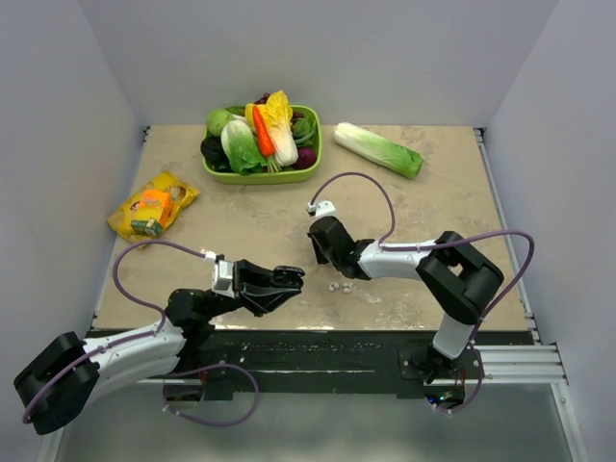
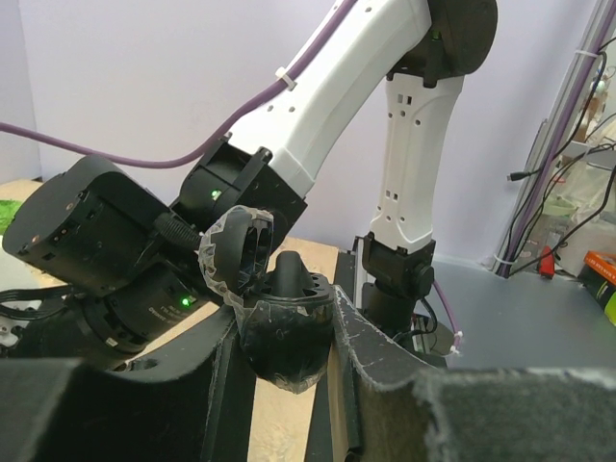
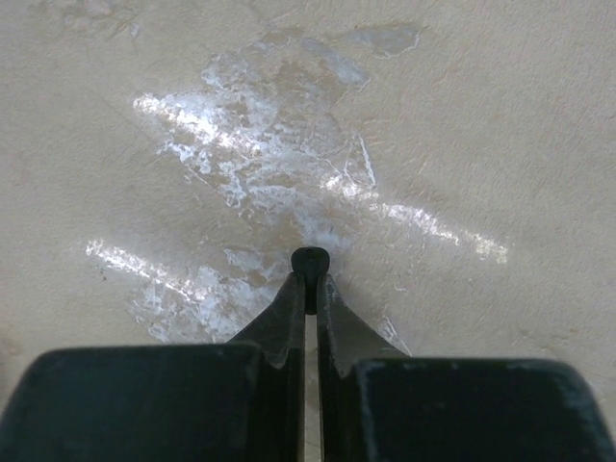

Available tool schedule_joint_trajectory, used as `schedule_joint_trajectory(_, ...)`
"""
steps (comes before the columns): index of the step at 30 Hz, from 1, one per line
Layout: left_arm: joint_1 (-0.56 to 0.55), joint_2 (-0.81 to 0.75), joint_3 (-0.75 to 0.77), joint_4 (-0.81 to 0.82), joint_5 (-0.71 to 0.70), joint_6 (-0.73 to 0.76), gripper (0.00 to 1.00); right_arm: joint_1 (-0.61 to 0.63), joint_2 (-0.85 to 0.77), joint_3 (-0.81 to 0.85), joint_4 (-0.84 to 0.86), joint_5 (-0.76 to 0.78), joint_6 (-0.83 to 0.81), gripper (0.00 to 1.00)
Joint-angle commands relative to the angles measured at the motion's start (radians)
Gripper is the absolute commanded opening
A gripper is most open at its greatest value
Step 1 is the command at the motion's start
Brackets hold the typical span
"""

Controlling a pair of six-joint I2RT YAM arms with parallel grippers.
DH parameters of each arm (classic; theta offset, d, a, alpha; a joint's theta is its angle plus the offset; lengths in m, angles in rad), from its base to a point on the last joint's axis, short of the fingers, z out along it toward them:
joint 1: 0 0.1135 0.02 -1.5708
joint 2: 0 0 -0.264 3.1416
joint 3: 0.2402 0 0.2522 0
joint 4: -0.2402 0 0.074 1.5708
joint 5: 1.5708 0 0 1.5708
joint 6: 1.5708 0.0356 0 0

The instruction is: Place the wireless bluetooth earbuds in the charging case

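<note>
Soft, even light from above fills the top view, shadows faint and short. In the right wrist view the table (image 3: 481, 115) shows streaky white glare (strongest mid-frame), and the near fingers (image 3: 144, 404) sit dark, blurred. The left wrist foreground is likewise out of focus

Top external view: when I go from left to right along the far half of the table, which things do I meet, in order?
Crinkled yellow plastic snack packet → green rectangular plastic basket → long pale-green napa cabbage, lying loose to the right of the basket.
</note>
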Motion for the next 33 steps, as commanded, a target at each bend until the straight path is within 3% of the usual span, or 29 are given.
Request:
schedule_joint_trajectory(1,-0.007,-0.001,-0.112,0.424,-0.014,0.001,0.00,-0.006,-0.108,0.018,-0.020,0.046,0.020,0.00)
schedule_joint_trajectory(6,-0.005,0.003,-0.104,0.386,-0.045,0.013,0.00,0.000,-0.336,0.014,-0.256,0.069,-0.023,0.00)
schedule_joint_trajectory(10,-0.005,0.049,-0.104,0.410,-0.080,0.024,0.00,0.039,-0.616,0.014,-0.432,0.063,-0.069,0.00)
schedule_joint_trajectory(14,-0.005,0.118,-0.089,0.472,-0.103,0.022,0.00,0.085,-0.795,0.077,-0.627,-0.018,-0.104,0.00)
schedule_joint_trajectory(19,-0.005,0.304,-0.014,0.612,0.001,-0.019,0.00,0.171,-0.910,0.131,-0.729,-0.152,-0.183,0.00)
schedule_joint_trajectory(20,-0.004,0.318,0.009,0.611,0.013,-0.030,0.00,0.175,-0.945,0.133,-0.733,-0.243,-0.198,0.00)
schedule_joint_trajectory(26,-0.001,0.350,0.103,0.596,0.174,-0.044,0.00,0.177,-1.034,0.136,-0.768,-0.532,-0.275,0.00)
schedule_joint_trajectory(33,0.002,0.384,0.186,0.611,0.285,-0.111,0.00,0.180,-1.011,0.128,-0.755,-0.663,-0.281,0.00)
